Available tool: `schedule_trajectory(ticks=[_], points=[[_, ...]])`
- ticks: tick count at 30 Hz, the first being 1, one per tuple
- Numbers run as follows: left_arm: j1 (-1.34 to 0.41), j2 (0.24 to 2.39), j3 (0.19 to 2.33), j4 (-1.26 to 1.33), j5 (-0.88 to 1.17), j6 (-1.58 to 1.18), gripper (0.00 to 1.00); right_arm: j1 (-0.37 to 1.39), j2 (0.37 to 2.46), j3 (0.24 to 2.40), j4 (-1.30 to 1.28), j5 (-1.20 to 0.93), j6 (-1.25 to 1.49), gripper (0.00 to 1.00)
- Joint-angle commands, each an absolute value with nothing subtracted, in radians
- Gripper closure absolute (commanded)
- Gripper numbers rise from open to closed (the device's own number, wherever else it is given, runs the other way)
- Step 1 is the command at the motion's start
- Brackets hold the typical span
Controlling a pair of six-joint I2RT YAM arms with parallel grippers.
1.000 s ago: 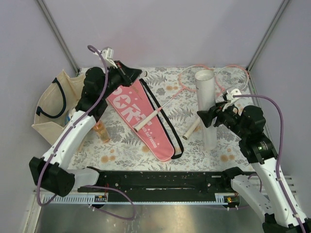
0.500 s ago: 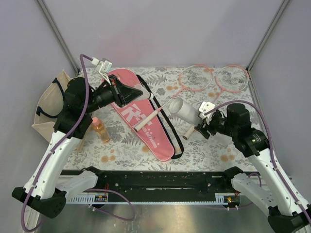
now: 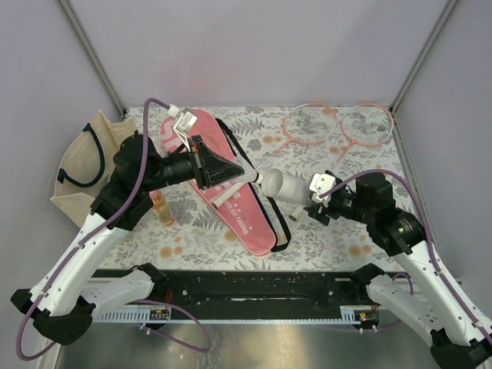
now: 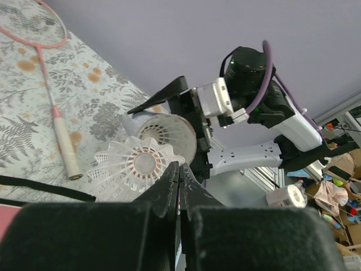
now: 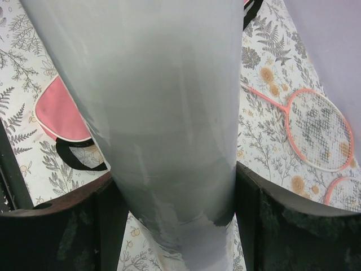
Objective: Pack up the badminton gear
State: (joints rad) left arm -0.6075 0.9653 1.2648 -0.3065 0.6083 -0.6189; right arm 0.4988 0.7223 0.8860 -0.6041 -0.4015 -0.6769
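Holding the long white cardboard tube (image 3: pixel 286 187) off the table and tipped nearly level, the right gripper (image 5: pixel 175 192) clamps it between both fingers near its right end, so that its open mouth faces left toward the other arm. That pose looks chosen to give a steady target at mid-table, above the near right edge of the pink racket-shaped fabric cover with a black strap (image 3: pixel 242 215).

The left gripper (image 4: pixel 177 172) has its fingers pressed fully together. In the left wrist view they appear to pinch the rim of a white plastic shuttlecock (image 4: pixel 138 166), which sits just in front of the tube's mouth with its round base toward the opening, apparently lined up for loading.

Two thin pink-framed rackets with white handles (image 3: pixel 311 123) lie on the floral table covering (image 3: pixel 192 238), heads at the far right and handles running toward the cover, one of them lying across it. By my reading, the shuttlecock goes into the tube first, and rackets and cover are not yet packed.
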Motion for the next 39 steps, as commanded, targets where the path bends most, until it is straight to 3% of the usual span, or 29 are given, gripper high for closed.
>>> schedule_trajectory(ticks=[1, 16, 29, 39], points=[[-0.649, 0.95, 1.264, -0.218, 0.583, -0.641, 1.0, 0.514, 0.726, 0.884, -0.543, -0.373, -0.701, 0.44], [-0.715, 0.965, 1.197, -0.137, 0.557, -0.597, 1.0, 0.54, 0.73, 0.89, -0.517, -0.382, -0.667, 0.46], [-0.821, 1.015, 0.982, 0.234, 0.531, -0.699, 1.0, 0.561, 0.735, 0.882, -0.457, -0.353, -0.634, 0.48], [-0.85, 1.063, 1.003, 0.135, 0.466, -0.611, 1.0, 0.565, 0.724, 0.861, -0.443, -0.357, -0.65, 0.48]])
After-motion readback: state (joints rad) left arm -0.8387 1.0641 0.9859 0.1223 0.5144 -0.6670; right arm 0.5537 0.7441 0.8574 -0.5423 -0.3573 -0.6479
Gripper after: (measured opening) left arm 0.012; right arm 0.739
